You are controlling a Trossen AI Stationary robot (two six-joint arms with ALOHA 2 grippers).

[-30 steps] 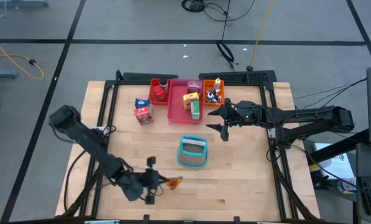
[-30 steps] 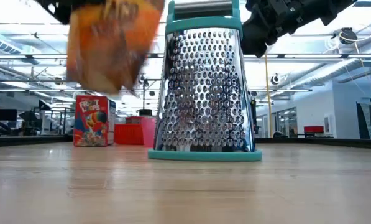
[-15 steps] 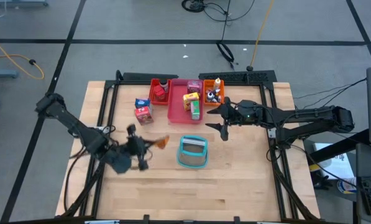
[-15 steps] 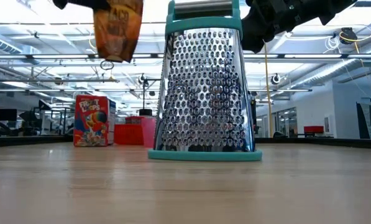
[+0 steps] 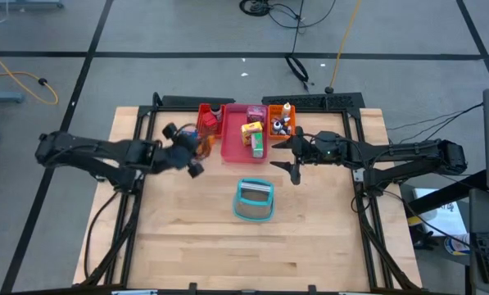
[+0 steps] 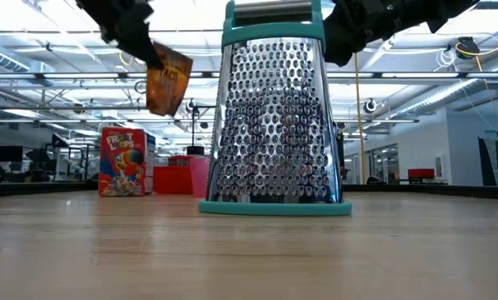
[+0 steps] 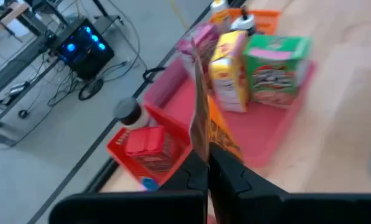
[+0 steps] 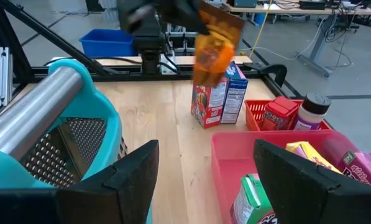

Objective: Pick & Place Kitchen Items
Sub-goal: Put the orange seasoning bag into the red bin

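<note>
My left gripper [image 5: 193, 151] hovers over the table's far left part, beside the red tray [image 5: 209, 123], and is shut on a flat orange packet [image 5: 203, 143]. The low view shows the packet [image 6: 167, 80] in the air. The two small cartons [image 8: 220, 99] stand on the wood under it. Inside the pink tray [image 5: 234, 143] are a yellow carton [image 7: 229, 73], a green carton [image 7: 273, 62] and a pink one [image 7: 196, 43]. My right gripper [image 5: 282, 156] is open, holds nothing, and hangs right of the pink tray, in front of the orange tray [image 5: 282, 123]. My left gripper pinches the orange packet between its two fingers [image 7: 225, 177], on one edge of the packet [image 7: 202, 140]; the wrist view sees it edge-on. The packet is lifted clear and hangs tilted below the gripper [image 6: 123, 21].
A teal-framed metal grater [image 5: 254, 201] stands mid-table, well back from the front edge in the low view [image 6: 274, 117]. The red tray holds a red box [image 7: 146, 143] and a dark-capped bottle [image 7: 128, 112]. Small bottles sit in the orange tray. Bare wood lies toward the near edge.
My left gripper has swung from the table's near edge toward the far edge, carrying the orange packet clear of the table up to the red tray. It stayed shut on the packet.
</note>
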